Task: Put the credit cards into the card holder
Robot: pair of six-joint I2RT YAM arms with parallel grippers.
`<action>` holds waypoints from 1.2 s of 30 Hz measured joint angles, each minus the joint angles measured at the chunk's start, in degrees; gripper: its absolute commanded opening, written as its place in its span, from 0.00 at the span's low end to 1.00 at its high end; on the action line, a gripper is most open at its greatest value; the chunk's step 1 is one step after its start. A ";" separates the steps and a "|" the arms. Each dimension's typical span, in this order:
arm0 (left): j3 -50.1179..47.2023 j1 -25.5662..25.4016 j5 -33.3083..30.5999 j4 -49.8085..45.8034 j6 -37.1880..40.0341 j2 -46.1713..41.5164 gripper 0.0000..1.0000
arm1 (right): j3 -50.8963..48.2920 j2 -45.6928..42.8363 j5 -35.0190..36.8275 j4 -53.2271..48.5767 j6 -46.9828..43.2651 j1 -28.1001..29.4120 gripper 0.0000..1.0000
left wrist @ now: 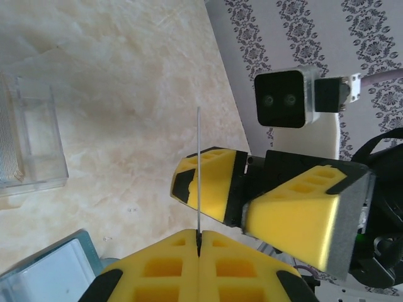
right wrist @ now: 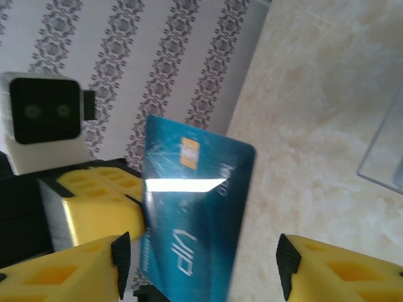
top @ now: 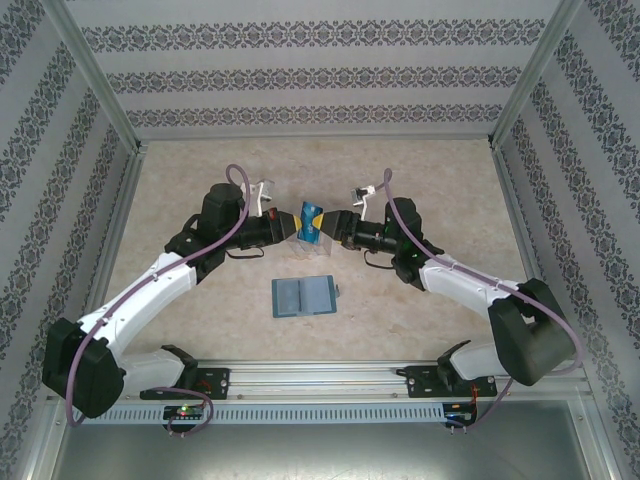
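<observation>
I look down on a beige, marble-patterned desk (top: 200, 170), boxed in by walls (top: 30, 150) papered in grey damask stripes and cornered by an aluminium frame (top: 92, 75). The left side of the desk lies bare right up to the wall, and the far half is open as well.

My left claw (top: 285, 228) is clenched on an edge of a glossy teal-blue credit card (top: 312, 222), holding it clear of the desk over the middle. On that wrist's camera the card is a thin upright line pinched between the yellow pads (left wrist: 157, 270).

Nearer the arm bases, the teal card holder (top: 303, 296) lies opened flat on the desk with its grey-blue pockets up. A clear plastic box (left wrist: 31, 138) sits near it.

My right claw (top: 338, 226) is released, its fingers spread with the card between them. The card shows a gold chip (right wrist: 189, 153) and the letters "VIP"; I cannot read the smaller print.

The desk on the right is bare up to the wall.
</observation>
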 measured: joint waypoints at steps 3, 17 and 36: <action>0.00 0.00 0.04 0.02 -0.17 0.35 0.00 | 0.17 1.01 -0.46 1.92 1.42 -0.09 0.51; 0.31 0.00 -2.95 -2.99 1.53 0.74 0.00 | 0.26 2.56 -1.46 4.55 4.15 -0.09 0.07; -4.81 -0.07 -12.98 -15.32 8.85 0.72 0.84 | -13.00 1.27 2.01 -3.72 0.09 4.55 0.00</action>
